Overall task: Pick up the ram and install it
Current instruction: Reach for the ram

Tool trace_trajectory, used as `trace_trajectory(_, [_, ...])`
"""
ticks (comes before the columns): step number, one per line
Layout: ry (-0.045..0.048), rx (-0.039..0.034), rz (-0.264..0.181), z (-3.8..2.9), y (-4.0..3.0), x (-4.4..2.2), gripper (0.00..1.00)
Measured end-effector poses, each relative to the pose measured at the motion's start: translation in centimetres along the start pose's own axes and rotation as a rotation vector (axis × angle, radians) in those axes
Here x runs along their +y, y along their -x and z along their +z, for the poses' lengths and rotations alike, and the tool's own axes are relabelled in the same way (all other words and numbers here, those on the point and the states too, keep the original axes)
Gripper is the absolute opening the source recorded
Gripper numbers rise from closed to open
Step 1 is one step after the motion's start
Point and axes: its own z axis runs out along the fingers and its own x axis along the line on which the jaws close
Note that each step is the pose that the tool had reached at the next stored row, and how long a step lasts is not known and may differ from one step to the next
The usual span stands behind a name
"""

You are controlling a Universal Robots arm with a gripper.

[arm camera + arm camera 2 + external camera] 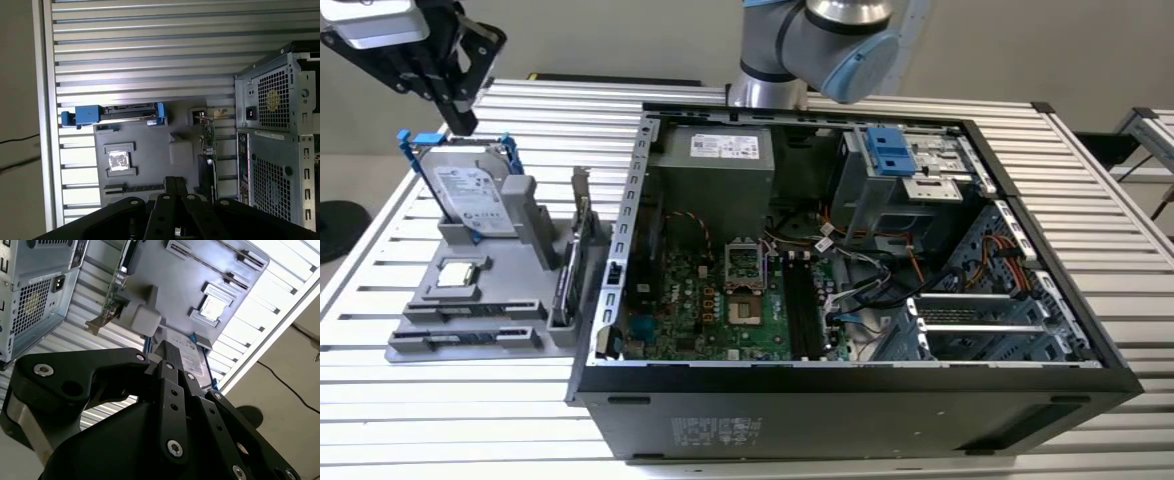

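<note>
While the gripper [459,115] hung near the hard drive [464,195] with fingers [169,190] pressed together, holding nothing, the ram [134,187] lay in the gray tray [504,288].

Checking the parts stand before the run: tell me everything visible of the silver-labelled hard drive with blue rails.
The silver-labelled hard drive is a flat metal box with a silver-white label on its broad face and blue plastic rails along both narrow sides. It stands upright on edge in the grey parts stand at the exterior view's left. The black gripper hangs just above it, apart.
</note>
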Motion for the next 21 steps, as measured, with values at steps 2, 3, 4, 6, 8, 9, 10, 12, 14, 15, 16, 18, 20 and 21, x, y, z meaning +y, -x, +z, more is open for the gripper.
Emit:
trace_trajectory(2, [0.0000, 0.0000, 0.000, -0.01, -0.28, -0.02, 0.00])
trace_trajectory(3, [0.0000, 0.0000, 0.000, -0.01, -0.43, -0.03, 0.00])
trace_trajectory(4, [0.0000, 0.0000, 0.000, -0.01, -0.59, -0.04, 0.00])
trace_trajectory(6, [0.0000, 0.0000, 0.000, -0.02, -0.91, -0.06, 0.00])
trace_trajectory(8, [0.0000, 0.0000, 0.000, -0.03, -1.21, -0.08, 0.00])
trace_trajectory(9, [0.0001, 0.0000, -0.001, -0.03, -1.37, -0.10, 0.00])
trace_trajectory(10, [0.0001, 0.0001, -0.002, -0.03, -1.52, -0.11, 0.00])
trace_trajectory(12, [0.0002, 0.0005, -0.010, -0.04, -1.86, -0.13, 0.00])
trace_trajectory(14, [0.0005, 0.0011, -0.024, -0.04, -2.11, -0.15, 0.00])
trace_trajectory(15, [0.0007, 0.0015, -0.032, -0.04, -2.20, -0.15, 0.00])
trace_trajectory(16, [0.0009, 0.0020, -0.042, -0.04, -2.28, -0.16, 0.00])
trace_trajectory(18, [0.0012, 0.0031, -0.064, -0.04, -2.42, -0.17, 0.00])
trace_trajectory(20, [0.0017, 0.0043, -0.088, -0.04, -2.54, -0.18, 0.00])
trace_trajectory(21, [0.0019, 0.0049, -0.100, -0.04, -2.61, -0.18, 0.00])
